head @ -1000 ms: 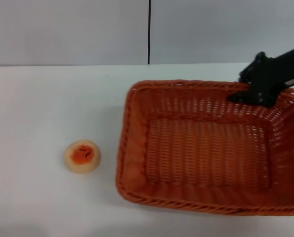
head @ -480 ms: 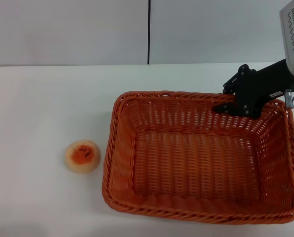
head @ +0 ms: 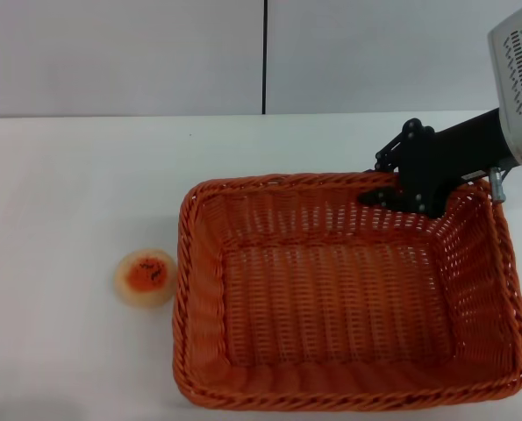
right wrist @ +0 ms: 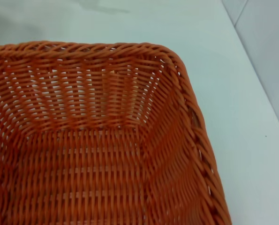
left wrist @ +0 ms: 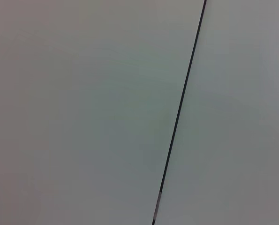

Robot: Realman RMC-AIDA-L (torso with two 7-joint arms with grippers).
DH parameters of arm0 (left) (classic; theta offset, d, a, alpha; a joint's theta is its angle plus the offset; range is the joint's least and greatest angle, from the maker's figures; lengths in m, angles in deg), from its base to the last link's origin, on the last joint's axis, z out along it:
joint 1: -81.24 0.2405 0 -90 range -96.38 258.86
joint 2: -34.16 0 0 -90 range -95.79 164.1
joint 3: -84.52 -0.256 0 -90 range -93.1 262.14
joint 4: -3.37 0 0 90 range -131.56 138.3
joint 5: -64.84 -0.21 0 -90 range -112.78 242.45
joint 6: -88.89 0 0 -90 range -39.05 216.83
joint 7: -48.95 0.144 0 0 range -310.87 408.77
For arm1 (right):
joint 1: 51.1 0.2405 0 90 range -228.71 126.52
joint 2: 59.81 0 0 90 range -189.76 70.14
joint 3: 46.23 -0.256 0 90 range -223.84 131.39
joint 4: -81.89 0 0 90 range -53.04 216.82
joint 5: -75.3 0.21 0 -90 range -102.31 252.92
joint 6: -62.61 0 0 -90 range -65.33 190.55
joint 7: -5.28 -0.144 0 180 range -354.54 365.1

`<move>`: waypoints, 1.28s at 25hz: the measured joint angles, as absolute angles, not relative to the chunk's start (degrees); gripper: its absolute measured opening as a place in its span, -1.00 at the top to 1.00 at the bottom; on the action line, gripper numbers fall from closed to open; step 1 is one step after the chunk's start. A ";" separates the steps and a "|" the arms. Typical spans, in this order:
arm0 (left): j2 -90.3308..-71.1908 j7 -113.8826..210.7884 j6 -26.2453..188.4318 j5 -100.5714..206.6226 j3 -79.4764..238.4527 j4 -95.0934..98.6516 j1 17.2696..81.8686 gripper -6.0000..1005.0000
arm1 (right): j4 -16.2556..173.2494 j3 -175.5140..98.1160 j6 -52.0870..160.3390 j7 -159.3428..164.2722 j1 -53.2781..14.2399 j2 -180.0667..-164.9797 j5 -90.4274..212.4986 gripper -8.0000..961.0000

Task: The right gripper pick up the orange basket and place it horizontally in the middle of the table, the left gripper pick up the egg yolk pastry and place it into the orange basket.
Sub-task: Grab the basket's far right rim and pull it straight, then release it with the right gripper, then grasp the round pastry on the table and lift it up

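The orange basket [head: 331, 303] lies on the white table [head: 76, 193], right of centre, with its long side running left to right. My right gripper [head: 376, 181] reaches in from the right and is shut on the basket's far rim, one finger inside and one outside. The right wrist view looks down into a corner of the orange basket [right wrist: 106, 154], which holds nothing. The egg yolk pastry [head: 145, 276] sits on the table just left of the basket, right up against its rim. My left gripper shows in no view; its wrist camera sees only a wall.
A pale wall [head: 120, 53] with a dark vertical seam stands behind the table's far edge. Bare tabletop stretches to the left and behind the pastry. The basket's near rim lies close to the table's front edge.
My right gripper has dragged the basket leftward across the table, so its left rim now lies close to the pastry. The pastry has not moved.
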State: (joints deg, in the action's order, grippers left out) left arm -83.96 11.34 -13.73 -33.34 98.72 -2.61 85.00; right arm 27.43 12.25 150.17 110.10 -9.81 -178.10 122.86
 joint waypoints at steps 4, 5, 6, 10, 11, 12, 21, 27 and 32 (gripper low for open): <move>-83.96 11.34 -13.84 -33.33 98.65 -2.61 85.20 -0.43 | 27.15 11.87 149.06 109.55 -10.46 -178.56 123.84 0.60; -83.96 11.33 -13.92 -33.33 98.65 -2.60 85.24 -0.43 | 27.13 11.83 148.96 109.46 -10.65 -178.58 124.26 0.60; -83.96 11.33 -14.12 -33.34 98.65 -2.61 85.27 -0.43 | 27.03 11.78 148.82 109.42 -11.14 -178.58 124.88 0.60; -83.91 11.33 -14.33 -33.34 98.56 -2.67 85.28 -0.43 | 26.74 11.66 149.03 109.38 -11.79 -178.58 125.38 0.60; -83.89 11.33 -14.38 -33.33 98.36 -3.01 85.26 -0.43 | 26.41 11.54 149.66 109.35 -12.47 -178.60 126.25 0.51; -83.89 11.33 -14.38 -33.33 98.36 -3.01 85.26 -0.43 | 26.41 11.54 149.66 109.35 -12.47 -178.60 126.25 0.42; -83.79 10.48 -15.01 -33.35 85.34 -11.13 83.29 -0.42 | 14.97 11.21 155.54 105.08 -21.66 -178.70 137.89 -0.24; -83.69 4.59 -14.91 -35.99 69.56 -21.50 79.77 -0.42 | 4.74 10.88 157.18 100.54 -35.70 -178.75 155.97 -0.25; -83.76 2.42 -14.05 -44.20 67.83 -24.59 75.19 -0.42 | 6.20 6.97 158.67 100.78 -44.50 -178.74 169.43 -0.25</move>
State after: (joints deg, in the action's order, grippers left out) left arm -83.76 2.42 -14.05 -44.20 67.83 -24.59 75.19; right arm 6.20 6.97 158.67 100.78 -44.50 -178.74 169.43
